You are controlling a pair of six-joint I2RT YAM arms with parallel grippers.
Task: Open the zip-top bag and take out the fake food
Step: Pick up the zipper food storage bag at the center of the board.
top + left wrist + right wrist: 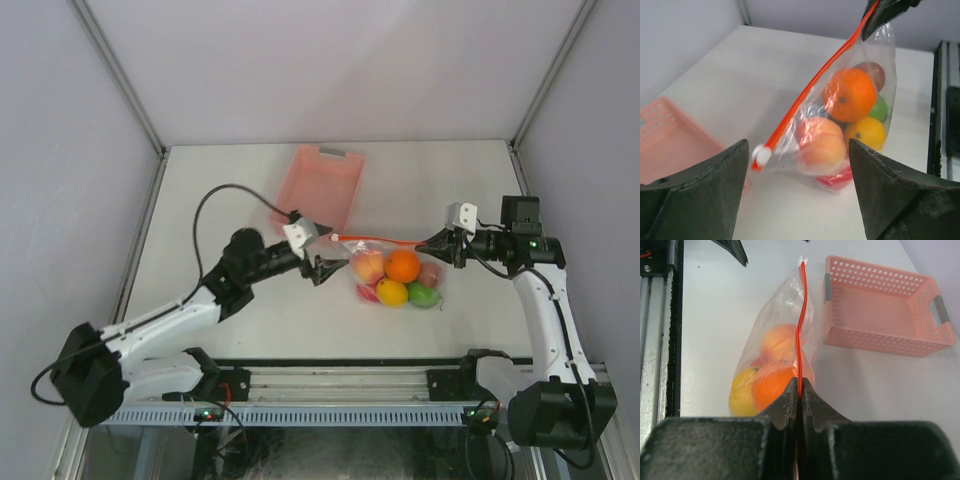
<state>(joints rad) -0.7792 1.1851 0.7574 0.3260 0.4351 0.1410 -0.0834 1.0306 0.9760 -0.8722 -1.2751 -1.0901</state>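
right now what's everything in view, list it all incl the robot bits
clear crinkly plastic zip-top bag: one, clear with a red-orange zipper strip and white slider, mid-table, zipper looks closed
small glossy plastic fake food: at least six visible, orange, peach, yellow, green, red-pink, brownish, all inside the bag
pink slotted plastic basket: one, pink, beyond the bag, nothing in it
white table: one, white, under everything
left tool: one, black, open, by the bag's slider end, holding nothing
right tool: one, black, shut on the zipper strip's other end
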